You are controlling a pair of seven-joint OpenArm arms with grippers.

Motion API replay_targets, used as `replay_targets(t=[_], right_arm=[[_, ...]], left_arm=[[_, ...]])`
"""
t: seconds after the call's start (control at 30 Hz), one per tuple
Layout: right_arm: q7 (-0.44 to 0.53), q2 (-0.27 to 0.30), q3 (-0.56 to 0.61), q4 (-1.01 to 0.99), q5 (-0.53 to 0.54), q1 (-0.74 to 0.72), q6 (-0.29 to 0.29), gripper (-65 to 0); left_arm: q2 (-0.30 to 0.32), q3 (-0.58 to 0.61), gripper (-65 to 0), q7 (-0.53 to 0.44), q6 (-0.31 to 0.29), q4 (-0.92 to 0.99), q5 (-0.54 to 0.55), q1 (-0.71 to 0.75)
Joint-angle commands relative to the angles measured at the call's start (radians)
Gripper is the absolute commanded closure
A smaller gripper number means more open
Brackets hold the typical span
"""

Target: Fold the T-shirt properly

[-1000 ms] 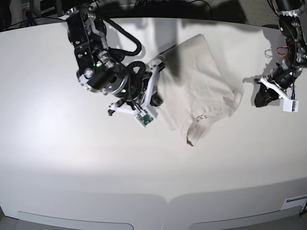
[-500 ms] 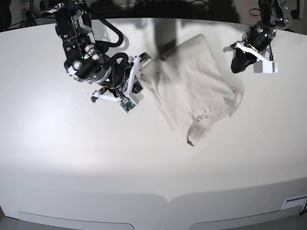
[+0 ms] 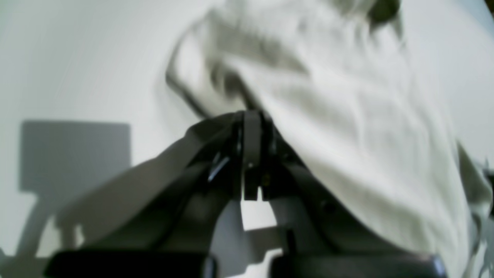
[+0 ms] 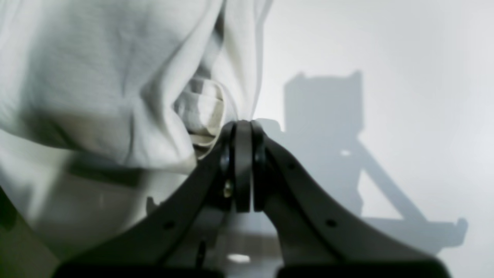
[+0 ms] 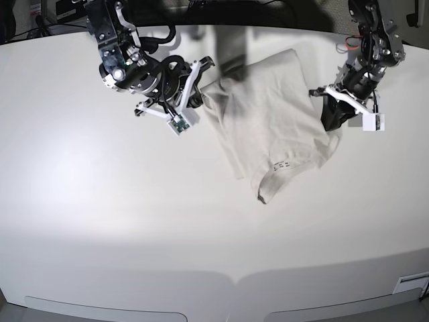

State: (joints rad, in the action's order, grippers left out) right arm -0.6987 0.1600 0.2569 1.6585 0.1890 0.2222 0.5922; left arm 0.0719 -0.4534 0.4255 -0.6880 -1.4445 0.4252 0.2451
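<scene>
**Inspector:** Your T-shirt (image 5: 268, 124) lies crumpled on the white desk (image 5: 100, 221), toward the far side and right of centre in the base view. The ribbed collar faces the near edge, with a small printed label showing inside the neck.

**Operator:** And the arms?

**Inspector:** Your right pincer (image 4: 242, 127) is at the shirt's left edge. In its wrist view the jaws are pressed fully together, with a fold of cloth bunched just beside the tips. I cannot tell whether any fabric is caught between them. Your left pincer (image 3: 251, 116) is at the shirt's right edge, near the sleeve. That wrist view is blurred; the jaws look closed tip to tip, with cloth draped against them. Whether they grip the cloth, I cannot tell.

**Operator:** Anything else on the desk?

**Inspector:** Only the arms' shadows.
</scene>
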Motion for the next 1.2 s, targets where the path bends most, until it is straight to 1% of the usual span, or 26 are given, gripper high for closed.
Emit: replay_targets(t=[0.0,0.17,0.27,0.33,0.47,0.57,0.67,0.8,0.87,0.93,0.97,1.1,1.17], right_arm=[[0.006,-0.002,0.008,0.015,0.009,0.001,0.01,0.0],[0.006,-0.002,0.05,0.015,0.032,0.017,0.01,0.0],[0.007,-0.002,0.101,0.015,0.032,0.025,0.01,0.0],[0.008,-0.002,0.14,0.015,0.03,0.025,0.009,0.0],[0.026,-0.002,0.186,0.015,0.028,0.025,-0.029,0.0],[0.026,-0.001,0.185,0.015,0.009,0.024,-0.036,0.0],[0.023,0.0,0.156,0.033,-0.006,0.024,-0.045,0.0],[0.019,0.001,0.065,0.084,0.006,0.025,-0.044,0.0],[0.011,0.001,0.005,0.121,0.042,0.025,-0.043,0.0],[-0.017,0.001,-0.053,0.157,0.094,0.025,-0.041,0.0],[-0.038,0.001,-0.079,0.174,0.119,0.025,-0.035,0.0],[-0.121,0.001,-0.164,0.222,0.194,0.031,0.031,0.0],[-0.151,0.001,-0.199,0.237,0.232,0.037,0.043,0.0]], left_arm=[[0.008,-0.003,0.0,-0.023,-0.01,-0.015,0.011,-0.019],[0.008,-0.003,0.0,-0.023,-0.01,-0.004,-0.018,-0.065],[0.009,-0.003,0.0,-0.023,-0.01,0.036,-0.018,-0.085],[0.01,-0.003,0.0,-0.029,-0.01,0.066,-0.047,-0.102],[0.012,-0.003,0.0,-0.054,-0.01,0.093,-0.119,-0.124],[0.028,-0.003,0.0,-0.06,-0.01,0.093,-0.121,-0.126],[0.057,-0.004,0.0,-0.055,-0.01,0.087,-0.117,-0.122],[0.104,-0.005,0.0,-0.062,-0.01,0.049,-0.048,-0.078],[0.127,-0.005,0.0,-0.061,-0.01,0.018,-0.031,-0.046],[0.145,-0.004,0.0,-0.06,-0.01,-0.013,-0.031,-0.011],[0.151,-0.005,0.0,-0.061,0.006,-0.028,-0.031,0.007],[0.171,-0.008,0.0,-0.061,0.065,-0.099,-0.031,0.094],[0.17,-0.02,0.0,-0.061,0.084,-0.138,-0.031,0.14]])
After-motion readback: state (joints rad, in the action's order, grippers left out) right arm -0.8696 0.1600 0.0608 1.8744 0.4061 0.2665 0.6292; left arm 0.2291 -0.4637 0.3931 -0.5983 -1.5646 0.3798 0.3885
